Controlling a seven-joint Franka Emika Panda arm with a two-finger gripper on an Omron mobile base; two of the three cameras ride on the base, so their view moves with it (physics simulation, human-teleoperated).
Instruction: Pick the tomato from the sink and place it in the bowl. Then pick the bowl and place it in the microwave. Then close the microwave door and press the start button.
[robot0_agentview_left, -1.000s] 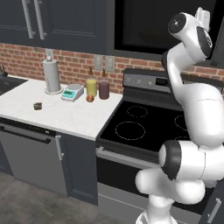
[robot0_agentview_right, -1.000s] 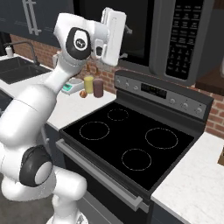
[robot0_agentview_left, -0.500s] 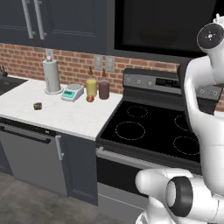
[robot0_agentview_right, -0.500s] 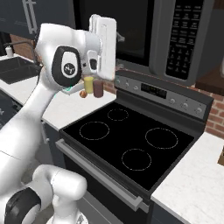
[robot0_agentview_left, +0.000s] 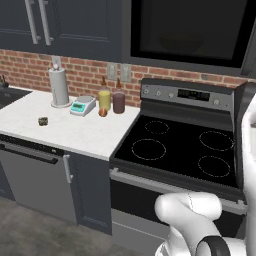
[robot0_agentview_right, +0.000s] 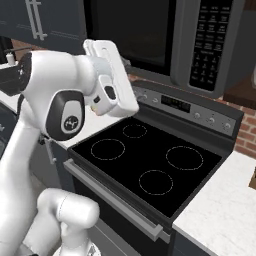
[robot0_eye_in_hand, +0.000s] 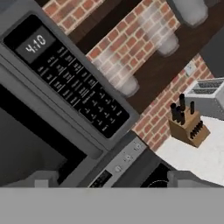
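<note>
The dark grey microwave (robot0_agentview_right: 165, 40), mounted above the black stove (robot0_agentview_right: 145, 165), shows a shut black-glass door (robot0_agentview_left: 187, 30) and a lit keypad panel (robot0_eye_in_hand: 74, 83), while the gripper (robot0_eye_in_hand: 111, 179) hovers before it, fingers spread and empty.

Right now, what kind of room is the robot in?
A home kitchen, rendered in simulation. Telling signs: a black glass-top stove with four burner rings, an over-range microwave with a keypad above it, and a white counter holding a paper towel roll against a brick backsplash.
</note>
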